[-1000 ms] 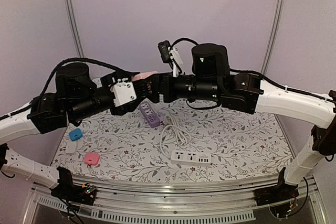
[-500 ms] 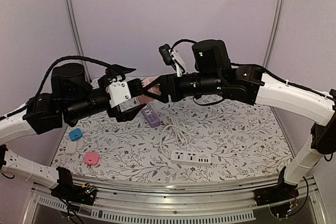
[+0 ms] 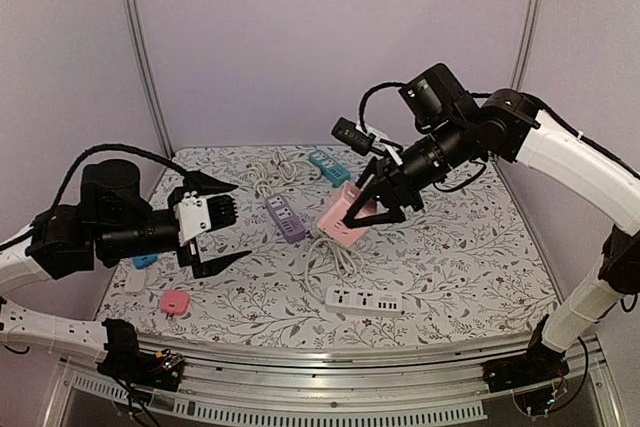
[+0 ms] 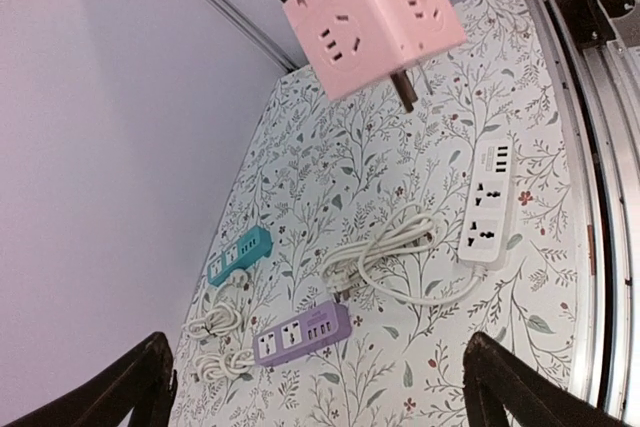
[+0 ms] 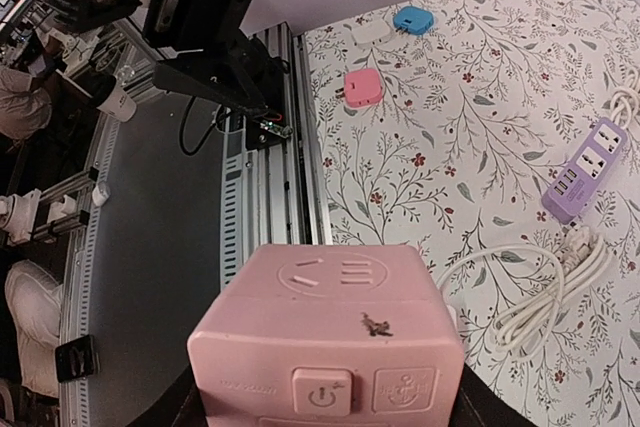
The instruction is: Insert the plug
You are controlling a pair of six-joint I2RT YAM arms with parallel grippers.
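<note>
A pink cube socket (image 3: 343,217) with metal prongs (image 4: 405,93) on its underside hangs in my right gripper (image 3: 362,209), above the white coiled cable (image 3: 335,252). The right gripper is shut on it; the cube fills the lower middle of the right wrist view (image 5: 330,332). It also shows at the top of the left wrist view (image 4: 370,15). My left gripper (image 3: 213,224) is open and empty, at the left. A white power strip (image 3: 365,300) lies near the front, a purple one (image 3: 284,217) in the middle and a teal one (image 3: 328,167) at the back.
A pink adapter (image 3: 175,301), a blue one (image 3: 143,260) and a white one (image 3: 134,283) lie at the front left. A white cable end with a plug (image 4: 345,285) lies beside the purple strip (image 4: 300,332). The table's metal front rail (image 3: 320,362) runs along the near edge.
The two grippers were together high in the middle. The right gripper has carried the pink cube right and down; the left arm has drawn back to the left and dropped, jaws open.
</note>
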